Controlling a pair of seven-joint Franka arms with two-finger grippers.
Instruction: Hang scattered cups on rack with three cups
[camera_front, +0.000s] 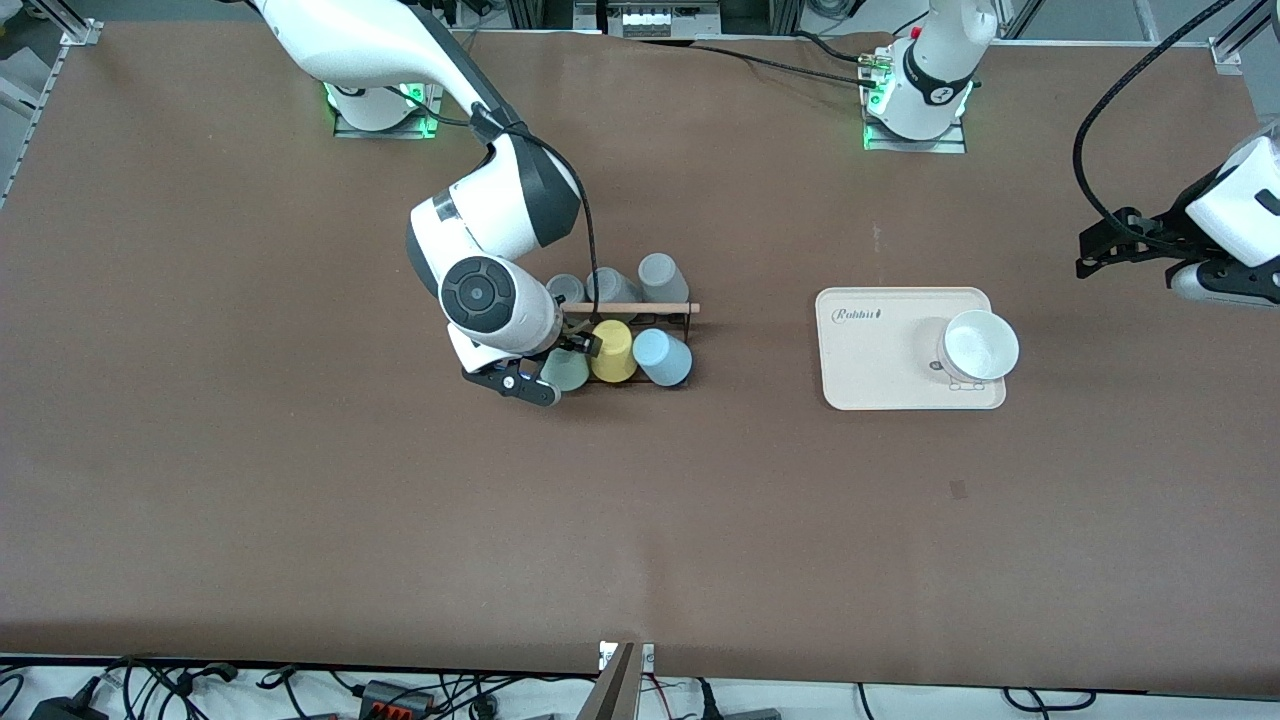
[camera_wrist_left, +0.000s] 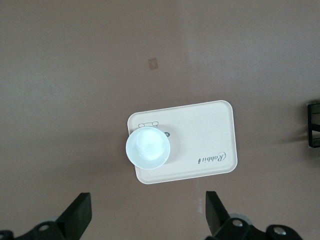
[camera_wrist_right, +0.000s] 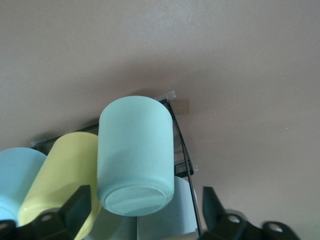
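The black wire rack (camera_front: 690, 318) with its wooden rod (camera_front: 630, 308) stands mid-table. On its row nearer the front camera sit a mint green cup (camera_front: 570, 372), a yellow cup (camera_front: 612, 350) and a light blue cup (camera_front: 663, 357), all bottom-out. My right gripper (camera_front: 556, 365) is open around the mint green cup (camera_wrist_right: 135, 160), with a gap on each side between its fingers (camera_wrist_right: 75, 210) and the cup. My left gripper (camera_front: 1090, 255) waits open with nothing in it, high over the table at the left arm's end.
Three grey cups (camera_front: 610, 287) hang on the rack's row farther from the front camera. A cream tray (camera_front: 870, 360) with a white bowl (camera_front: 978, 345) lies toward the left arm's end; the left wrist view looks down on the tray (camera_wrist_left: 200, 145).
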